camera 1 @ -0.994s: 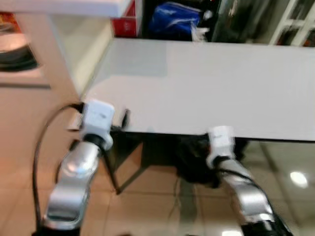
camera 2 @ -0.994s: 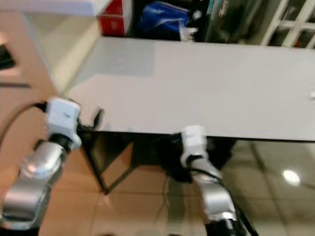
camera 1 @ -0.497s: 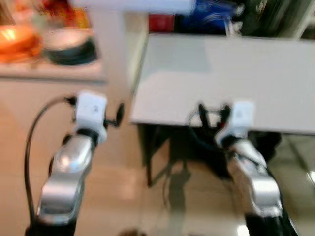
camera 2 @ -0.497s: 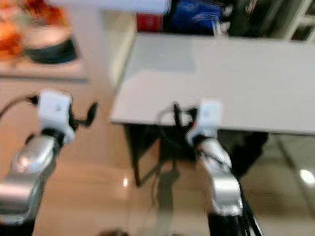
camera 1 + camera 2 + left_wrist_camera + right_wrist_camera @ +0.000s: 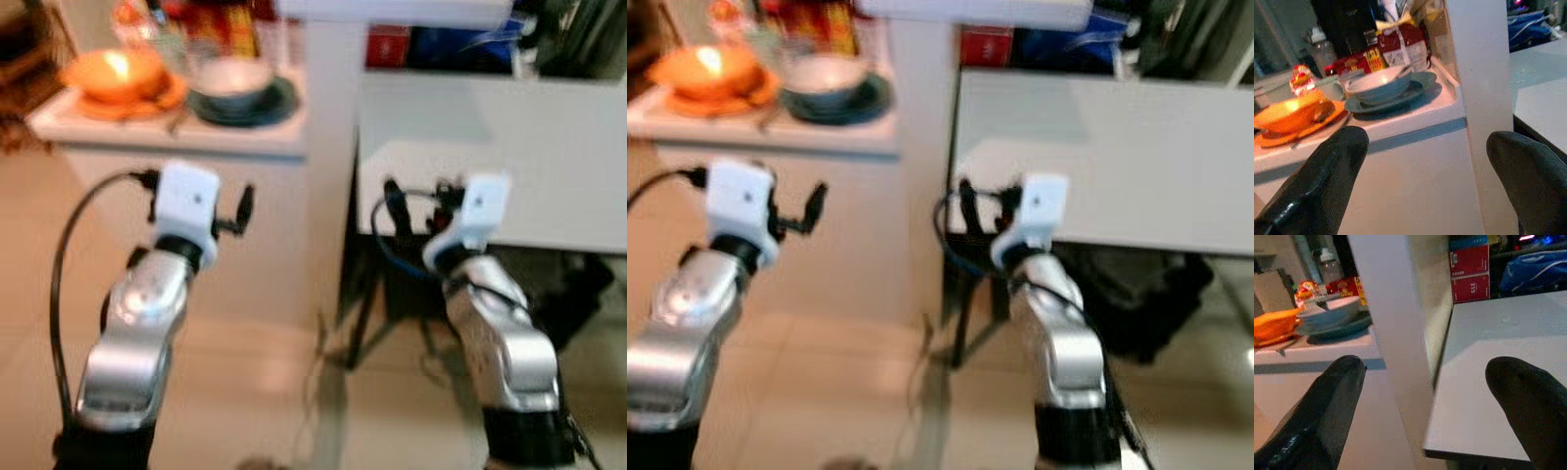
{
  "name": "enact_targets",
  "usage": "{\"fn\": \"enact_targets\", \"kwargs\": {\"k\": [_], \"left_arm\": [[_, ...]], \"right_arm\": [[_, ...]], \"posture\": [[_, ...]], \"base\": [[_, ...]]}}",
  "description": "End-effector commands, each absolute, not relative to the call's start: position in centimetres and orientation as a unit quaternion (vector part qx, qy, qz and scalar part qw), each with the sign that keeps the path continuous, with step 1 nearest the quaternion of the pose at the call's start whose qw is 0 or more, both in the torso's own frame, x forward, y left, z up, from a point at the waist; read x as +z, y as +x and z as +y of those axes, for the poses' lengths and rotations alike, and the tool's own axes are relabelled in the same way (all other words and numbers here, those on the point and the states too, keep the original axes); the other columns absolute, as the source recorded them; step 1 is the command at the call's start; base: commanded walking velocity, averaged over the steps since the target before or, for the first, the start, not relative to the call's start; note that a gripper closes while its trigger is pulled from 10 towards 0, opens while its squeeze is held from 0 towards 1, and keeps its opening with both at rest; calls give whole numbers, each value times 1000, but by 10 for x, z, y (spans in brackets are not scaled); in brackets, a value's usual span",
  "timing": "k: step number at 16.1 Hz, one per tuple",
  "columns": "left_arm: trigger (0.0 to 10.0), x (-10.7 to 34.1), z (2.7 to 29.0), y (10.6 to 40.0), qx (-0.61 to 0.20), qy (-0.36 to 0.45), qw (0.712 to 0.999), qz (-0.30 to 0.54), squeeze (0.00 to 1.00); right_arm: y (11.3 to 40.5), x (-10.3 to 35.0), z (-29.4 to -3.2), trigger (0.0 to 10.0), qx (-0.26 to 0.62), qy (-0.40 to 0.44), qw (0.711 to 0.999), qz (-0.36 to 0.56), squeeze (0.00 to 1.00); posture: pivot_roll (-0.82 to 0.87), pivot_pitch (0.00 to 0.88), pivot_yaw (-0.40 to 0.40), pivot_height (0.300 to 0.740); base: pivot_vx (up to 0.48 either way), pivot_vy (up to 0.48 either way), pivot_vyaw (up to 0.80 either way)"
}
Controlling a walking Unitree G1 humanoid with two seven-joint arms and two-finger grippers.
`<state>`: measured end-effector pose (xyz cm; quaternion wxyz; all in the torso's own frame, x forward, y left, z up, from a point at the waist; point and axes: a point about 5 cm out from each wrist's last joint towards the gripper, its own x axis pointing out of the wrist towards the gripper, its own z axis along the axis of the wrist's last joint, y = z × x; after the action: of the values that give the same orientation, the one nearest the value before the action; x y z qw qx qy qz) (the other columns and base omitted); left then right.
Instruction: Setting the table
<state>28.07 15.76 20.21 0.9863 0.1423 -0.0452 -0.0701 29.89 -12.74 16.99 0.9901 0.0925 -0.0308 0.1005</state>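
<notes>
A white bowl (image 5: 233,76) sits on a dark green plate (image 5: 245,103) on a white counter (image 5: 167,137) ahead to the left. Beside it, an orange bowl (image 5: 110,70) rests on an orange plate (image 5: 1298,129). The white table (image 5: 519,157) lies ahead to the right, its top bare where it shows. My left gripper (image 5: 238,208) is raised in front of the counter, open and holding nothing. My right gripper (image 5: 413,201) hovers at the table's near corner, open as well; its two black fingertips (image 5: 1327,406) stand wide apart.
A white pillar (image 5: 333,147) stands between the counter and the table. Red snack packets (image 5: 1383,51) and a bottle (image 5: 1320,45) line the back of the counter. Red boxes (image 5: 1469,274) and a blue bag (image 5: 1533,271) lie beyond the table. Dark clutter sits under the table (image 5: 578,294).
The camera has swung left, bringing the counter with its dishes into view and pushing the table to the right. Both arms stay raised in front with nothing held.
</notes>
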Motion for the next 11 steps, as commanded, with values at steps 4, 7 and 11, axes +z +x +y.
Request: {"fn": "enact_targets", "kwargs": {"k": [4,7,11], "left_arm": [[10000,206,163,276,-49,149,986,-49,0],[10000,210,164,274,-40,150,987,-51,0],[10000,215,168,275,-37,150,986,-56,0]], "right_arm": [[301,172,-119,10000,122,113,986,-21,1000],[307,172,-117,10000,124,105,987,-9,1000],[314,176,-113,10000,132,73,988,-8,0]], "posture": [[78,1,-34,740],[87,4,-40,740],[90,0,-30,740]], "base": [[0,480,0],[0,0,0],[313,0,0]]}}
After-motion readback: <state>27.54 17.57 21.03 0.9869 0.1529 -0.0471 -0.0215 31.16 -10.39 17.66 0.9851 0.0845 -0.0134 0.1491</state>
